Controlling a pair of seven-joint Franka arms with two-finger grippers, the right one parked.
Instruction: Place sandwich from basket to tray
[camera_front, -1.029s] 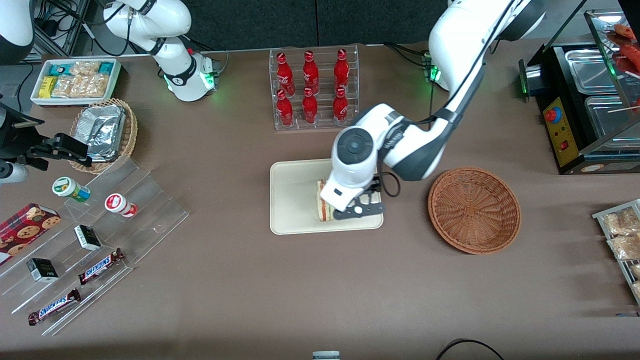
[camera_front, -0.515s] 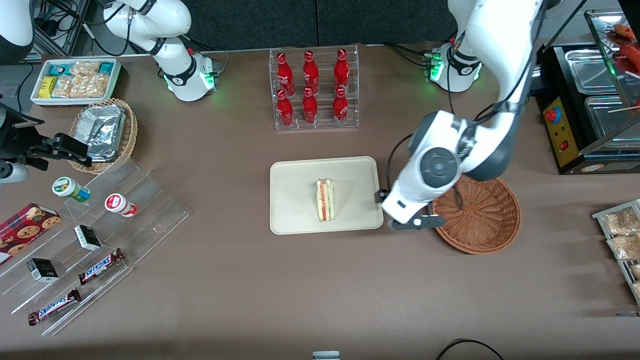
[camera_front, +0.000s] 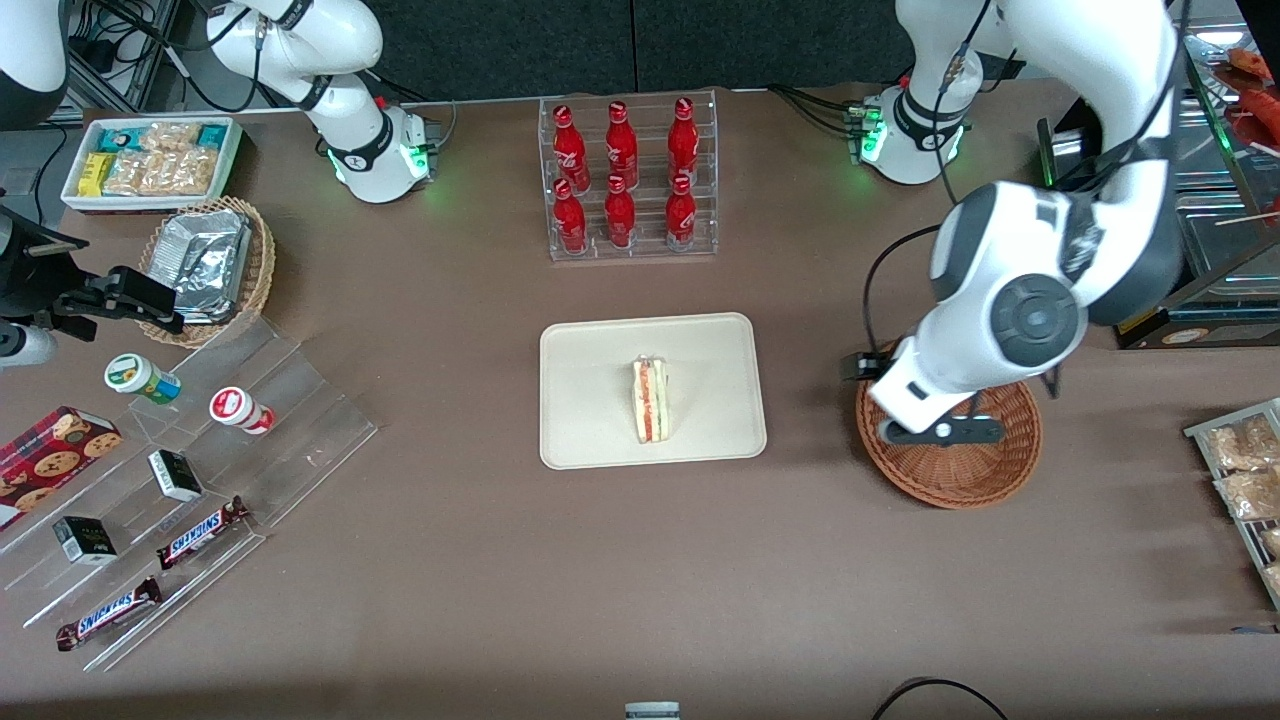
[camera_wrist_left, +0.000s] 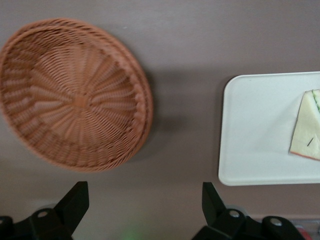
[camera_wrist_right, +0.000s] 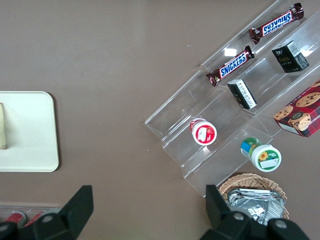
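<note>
The sandwich (camera_front: 651, 400) lies near the middle of the tray (camera_front: 590, 420), standing apart from its rim. The gripper (camera_wrist_left: 142, 207) hangs above the basket (camera_front: 990, 470), fingers (camera_wrist_left: 75, 200) spread wide with nothing between them. The basket sits beside the tray, toward the working arm's end.

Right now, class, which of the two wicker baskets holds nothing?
The reddish-brown basket beneath the open end effector is empty; the smaller tan basket toward the parked arm's end holds foil packets.
</note>
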